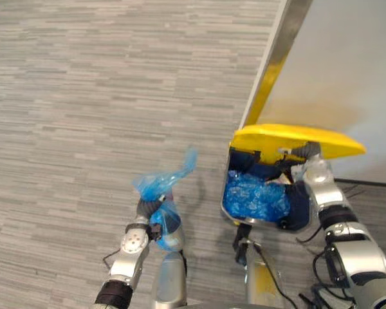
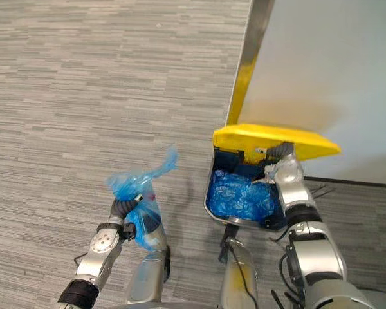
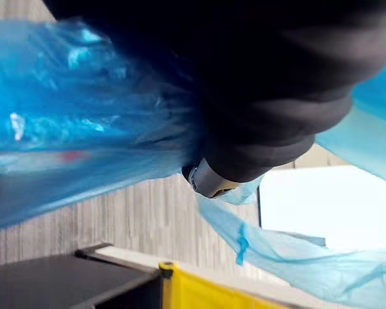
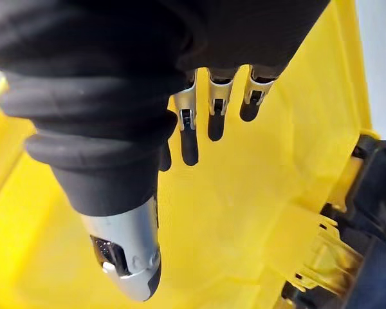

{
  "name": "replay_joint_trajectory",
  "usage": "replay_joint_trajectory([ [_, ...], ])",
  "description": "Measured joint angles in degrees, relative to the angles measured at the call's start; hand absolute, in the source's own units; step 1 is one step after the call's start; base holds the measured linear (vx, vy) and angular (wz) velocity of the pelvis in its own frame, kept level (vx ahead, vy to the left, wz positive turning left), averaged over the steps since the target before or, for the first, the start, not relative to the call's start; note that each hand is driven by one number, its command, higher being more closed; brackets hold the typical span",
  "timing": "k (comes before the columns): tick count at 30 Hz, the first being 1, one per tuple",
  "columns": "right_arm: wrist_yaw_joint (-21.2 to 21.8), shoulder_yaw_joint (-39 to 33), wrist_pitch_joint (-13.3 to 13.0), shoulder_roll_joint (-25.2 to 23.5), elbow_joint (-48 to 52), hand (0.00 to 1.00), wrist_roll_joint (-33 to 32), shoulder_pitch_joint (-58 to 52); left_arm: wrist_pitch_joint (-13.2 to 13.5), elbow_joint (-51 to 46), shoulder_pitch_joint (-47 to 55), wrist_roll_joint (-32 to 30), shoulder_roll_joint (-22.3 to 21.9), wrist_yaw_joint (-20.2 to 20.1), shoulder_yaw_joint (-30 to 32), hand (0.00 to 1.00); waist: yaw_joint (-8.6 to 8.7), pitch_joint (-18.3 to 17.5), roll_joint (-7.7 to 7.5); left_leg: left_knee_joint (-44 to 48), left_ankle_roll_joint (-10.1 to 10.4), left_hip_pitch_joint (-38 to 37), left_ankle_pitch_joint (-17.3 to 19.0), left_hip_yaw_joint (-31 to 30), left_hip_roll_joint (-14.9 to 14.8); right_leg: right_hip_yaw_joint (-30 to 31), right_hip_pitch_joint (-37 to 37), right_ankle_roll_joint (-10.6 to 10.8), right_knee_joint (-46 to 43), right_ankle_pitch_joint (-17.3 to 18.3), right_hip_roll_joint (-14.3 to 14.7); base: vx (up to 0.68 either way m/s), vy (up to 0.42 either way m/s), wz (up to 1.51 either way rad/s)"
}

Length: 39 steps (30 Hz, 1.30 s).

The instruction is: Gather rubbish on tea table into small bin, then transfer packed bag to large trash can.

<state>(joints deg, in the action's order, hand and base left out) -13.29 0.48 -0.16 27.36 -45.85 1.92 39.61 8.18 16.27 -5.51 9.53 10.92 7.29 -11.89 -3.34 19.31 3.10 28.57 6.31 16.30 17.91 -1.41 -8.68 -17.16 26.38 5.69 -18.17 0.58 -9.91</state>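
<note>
- Left hand (image 2: 118, 210) clenched round the neck of the packed blue bag (image 2: 134, 185), over bare floor (image 1: 83, 96), apart from the large trash can (image 1: 226, 193) rim.
- Right hand (image 4: 213, 103): fingers straight, flat against the raised yellow lid (image 1: 296, 138); mouth unobstructed.

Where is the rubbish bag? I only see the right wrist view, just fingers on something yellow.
Observer: In your left hand, which is shut on the neck of the blue bag.
Operator: What's the yellow thing?
Observer: The lid of the trash can; your right hand holds it up, and a blue liner shows inside.
Operator: Is the bag over the can?
Observer: No, it hangs left of the can, above the grey floor.
</note>
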Motion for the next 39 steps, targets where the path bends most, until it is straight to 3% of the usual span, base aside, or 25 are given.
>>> replay_joint_trajectory([
  [6,-0.51,0.03,-0.33,0.14,0.0,0.0,-3.02,3.95,2.35,-9.15,-8.24,2.31,0.24,-1.69,-13.34,1.0,1.06,1.57,0.01,3.17,0.08,1.96,0.61,1.4,-0.07,1.82,1.88,-0.46,-1.77,-0.4,0.14,0.05,0.043,-0.09],
  [10,-0.24,0.26,0.09,0.16,2.58,0.0,-4.09,6.05,3.33,-9.72,-17.39,3.39,-4.85,-2.29,-23.57,1.0,1.34,2.41,0.08,4.74,-0.01,2.13,2.31,3.17,-0.75,3.39,3.09,-1.05,-3.16,-0.01,0.73,0.02,0.026,-0.18],
  [15,-0.16,2.39,0.64,-0.21,7.17,0.0,-4.67,6.15,4.18,-9.83,-23.51,3.27,-10.15,-2.06,-26.73,1.0,2.42,3.27,-0.04,6.54,0.06,3.08,3.57,4.46,-1.36,4.68,5.43,-1.04,-6.13,1.25,0.91,-0.01,-0.01,-0.13],
  [20,-0.05,2.96,0.73,-1.13,7.69,0.0,-4.59,8.69,3.46,1.74,-27.22,1.04,-10.85,-0.13,-24.75,1.0,2.57,4.23,-0.54,6.99,0.71,3.49,3.94,6.11,-2.89,5.89,7.17,-1.2,-6.75,1.3,2.46,-0.01,-0.055,-0.21],
  [25,-0.1,4.96,0.87,-0.85,7.67,0.0,-4.55,16.29,0.81,17.35,-32.81,-2.52,-10.9,1.98,-18.19,1.0,3.96,5.78,-1.35,8.59,1.04,7.91,4.13,7.94,-3.73,7.63,12.38,-2.53,-6.64,0.21,3.81,-0.02,-0.043,-0.23],
  [28,-0.36,5.34,0.85,0.45,9.69,0.0,-4.61,22.3,-1.27,27.46,-40.09,-7.51,-11.42,3.91,-11.17,1.0,4.95,8.96,-1.85,11.73,1.33,12.06,5.1,8.97,-5.66,8.36,15.93,-3.06,-6.28,-1.25,5.1,-0.03,-0.021,-0.3],
  [32,-1.52,8.3,0.35,2.15,17.36,0.0,-4.82,25.14,-2.81,31.25,-43.69,-11.82,-11.42,5.51,-4.79,1.0,5.75,10.87,-2.5,14.57,1.43,17.46,6.17,10.39,-7.47,9.59,21.25,-3.69,-6.06,-2.53,6.83,0.01,-0.028,-0.3],
  [39,-3.0,11.43,-1.7,0.96,22.0,0.0,-6.5,25.74,-4.65,32.98,-42.59,-15.3,-12.62,6.71,0.38,1.0,5.82,11.81,-2.78,13.94,1.8,17.7,6.64,13.72,-9.37,11.05,23.38,-4.33,-5.51,-3.11,8.78,0.07,-0.029,-0.22],
])
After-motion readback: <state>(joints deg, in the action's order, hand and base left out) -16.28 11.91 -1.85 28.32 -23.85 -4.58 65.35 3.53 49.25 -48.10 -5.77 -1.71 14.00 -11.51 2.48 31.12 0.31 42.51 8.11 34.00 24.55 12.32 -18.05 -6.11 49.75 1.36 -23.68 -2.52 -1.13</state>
